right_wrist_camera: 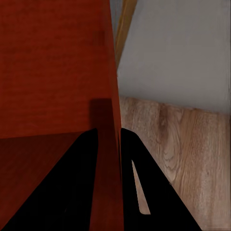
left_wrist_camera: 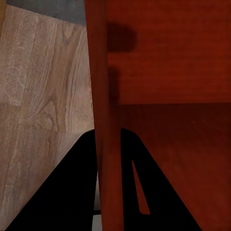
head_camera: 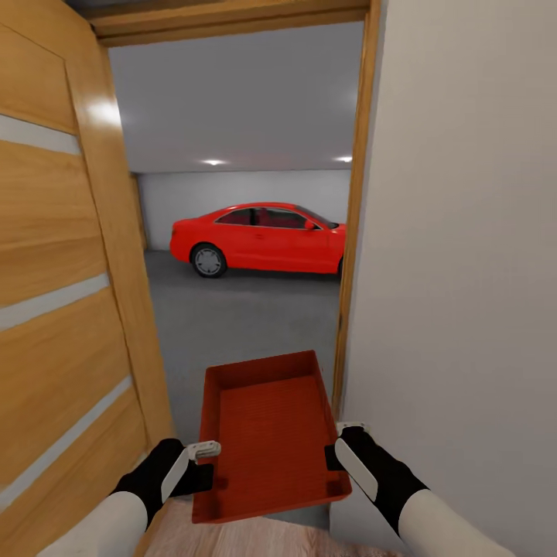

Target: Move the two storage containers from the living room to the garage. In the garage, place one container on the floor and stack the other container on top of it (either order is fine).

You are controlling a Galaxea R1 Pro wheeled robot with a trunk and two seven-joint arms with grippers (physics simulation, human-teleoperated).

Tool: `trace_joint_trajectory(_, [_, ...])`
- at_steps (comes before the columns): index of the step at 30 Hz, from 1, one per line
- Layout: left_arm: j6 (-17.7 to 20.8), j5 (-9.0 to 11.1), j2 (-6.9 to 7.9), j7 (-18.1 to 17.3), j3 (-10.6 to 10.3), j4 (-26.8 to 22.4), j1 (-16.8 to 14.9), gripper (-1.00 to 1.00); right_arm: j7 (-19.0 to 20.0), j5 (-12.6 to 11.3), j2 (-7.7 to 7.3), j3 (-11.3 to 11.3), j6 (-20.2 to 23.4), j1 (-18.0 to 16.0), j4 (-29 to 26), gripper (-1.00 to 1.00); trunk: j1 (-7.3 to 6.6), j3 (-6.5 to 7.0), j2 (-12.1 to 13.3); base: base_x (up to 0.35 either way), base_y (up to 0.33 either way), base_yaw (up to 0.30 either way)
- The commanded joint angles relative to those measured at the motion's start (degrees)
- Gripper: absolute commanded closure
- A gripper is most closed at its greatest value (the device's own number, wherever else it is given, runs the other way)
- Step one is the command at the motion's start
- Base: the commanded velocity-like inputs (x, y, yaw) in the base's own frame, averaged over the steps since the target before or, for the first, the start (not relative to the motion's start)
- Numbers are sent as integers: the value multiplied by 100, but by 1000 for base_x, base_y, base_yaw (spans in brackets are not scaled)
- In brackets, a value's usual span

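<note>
Both grippers pinch one storage container (head_camera: 267,433) at lower centre: left gripper (head_camera: 203,451) on its left wall, right gripper (head_camera: 344,433) on its right.

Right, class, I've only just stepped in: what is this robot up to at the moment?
The robot is carrying one orange-red rectangular plastic storage container with both arms, the left gripper clamped on its left wall and the right gripper on its right wall. It stands on light wood plank flooring at an open wooden plank door. Ahead lies the garage's dark grey concrete floor, where a red car is parked.
</note>
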Motion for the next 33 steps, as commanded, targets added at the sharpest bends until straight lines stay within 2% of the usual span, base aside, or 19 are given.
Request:
trace_joint_trajectory(1, [31,46,-30,21,60,-14,-6,100,-46,-136,3,105,-2,-3,0,100,1,-6,-6,0,0,-237])
trace_joint_trajectory(10, [31,46,-30,21,58,-14,-6,100,-46,-135,6,106,0,-4,0,100,1,-3,-6,0,30,-101])
trace_joint_trajectory(27, [31,46,-30,21,55,-14,-6,100,-46,-134,4,106,1,-3,0,100,1,-3,-6,0,281,-2])
trace_joint_trajectory(33, [31,46,-30,21,59,-14,-6,100,-46,-136,2,105,-2,-3,0,100,1,-3,-6,0,64,-39])
